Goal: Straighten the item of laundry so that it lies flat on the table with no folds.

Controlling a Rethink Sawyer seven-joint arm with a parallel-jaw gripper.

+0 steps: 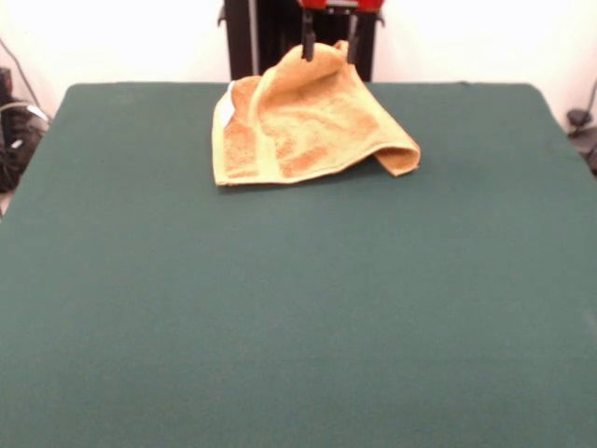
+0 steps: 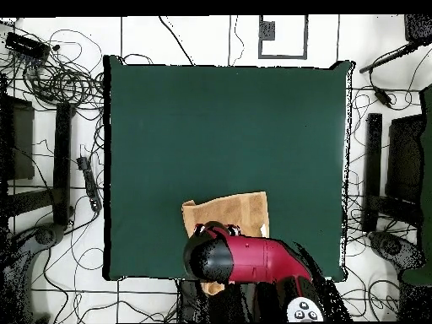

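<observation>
Table (image 1: pixel 280 308): large, rectangular, dark green cloth-like top.

Arm (image 2: pixel 253 260): red and black, reaching over the table edge at 6 o'clock in the overhead view, covering part of the towel.

Towel (image 1: pixel 298 131): orange-yellow terry, at 12 o'clock on the table in the front view. Its top is lifted into a peak; its lower edge rests on the table, with the corner at 3 o'clock curled under. White tag (image 1: pixel 225 105) on the 9 o'clock edge.

Hand (image 1: pixel 329 49): two dark fingers spread open at the towel's raised peak.
</observation>
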